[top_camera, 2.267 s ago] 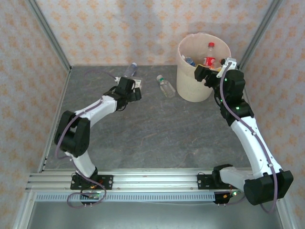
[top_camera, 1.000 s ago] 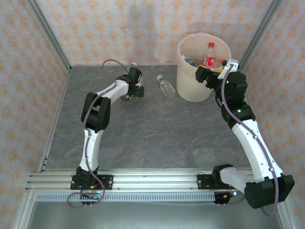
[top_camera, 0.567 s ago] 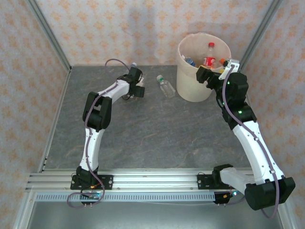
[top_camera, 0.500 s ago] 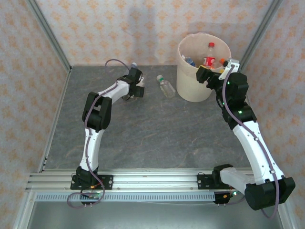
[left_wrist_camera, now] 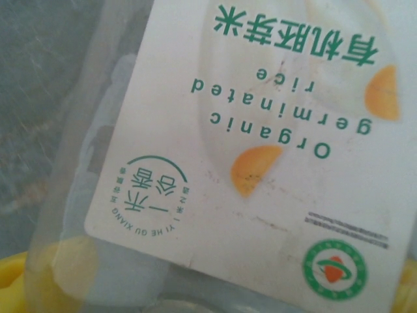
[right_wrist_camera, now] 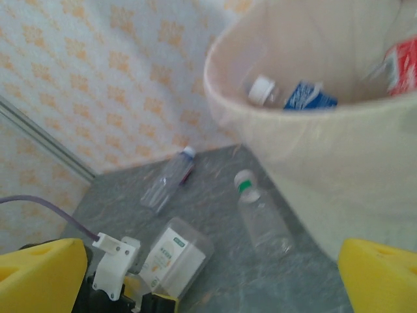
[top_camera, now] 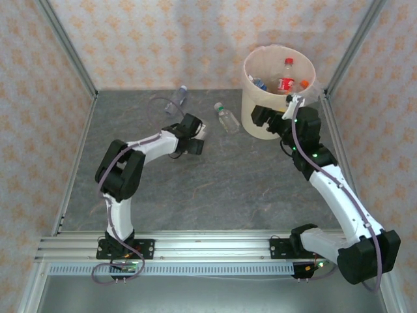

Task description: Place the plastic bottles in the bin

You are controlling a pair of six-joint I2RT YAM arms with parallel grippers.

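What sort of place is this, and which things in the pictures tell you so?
Probably a robot test cell, not a home: a left arm and right arm bolted to a metal rail, wallpapered panels boxing in a grey table, and a bin of plastic bottles.

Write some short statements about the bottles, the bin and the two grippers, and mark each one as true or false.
1. The left gripper holds a white-labelled box. True.
2. The right gripper is shut on a bottle. False: it is open and empty, in front of the bin.
3. A green-capped bottle lies on the table beside the bin. True.
4. The bin is empty. False: it holds a red-labelled bottle and a blue-labelled bottle, among others.
5. The blue-capped bottle stands upright. False: it lies on its side near the far wall.
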